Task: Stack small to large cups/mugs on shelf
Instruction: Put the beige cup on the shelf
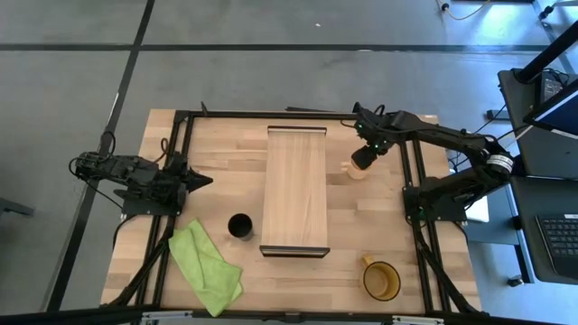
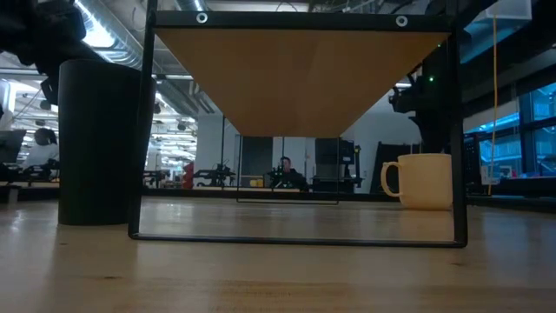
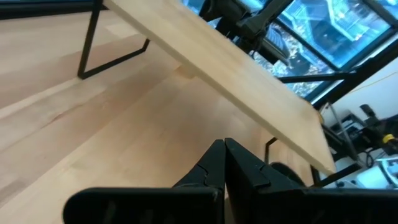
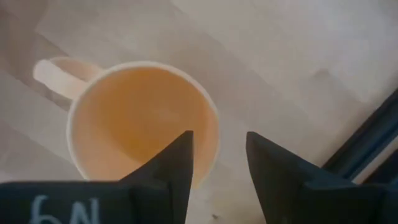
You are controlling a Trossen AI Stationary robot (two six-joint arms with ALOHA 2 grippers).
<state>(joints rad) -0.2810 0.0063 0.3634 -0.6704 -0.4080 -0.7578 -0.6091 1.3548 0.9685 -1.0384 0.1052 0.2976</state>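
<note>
The peach mug [image 1: 358,171] stands upright on the table to the right of the shelf [image 1: 295,190], and shows in the low view [image 2: 423,181]. My right gripper [image 4: 219,140] is open just above it, one finger over the mug's hollow and one outside the rim [image 4: 211,118], on the side away from the handle [image 4: 53,71]. I see no touch. The black cup [image 1: 239,226] stands left of the shelf's near end. The amber mug [image 1: 381,280] stands near the front right. My left gripper [image 1: 203,179] is shut and empty, left of the shelf.
A green cloth [image 1: 206,269] lies at the front left. The shelf stands raised on a thin black frame [image 2: 139,130]. Black frame rails [image 1: 411,171] run along the table's sides close to the right arm. Bare tabletop [image 1: 361,226] lies right of the shelf.
</note>
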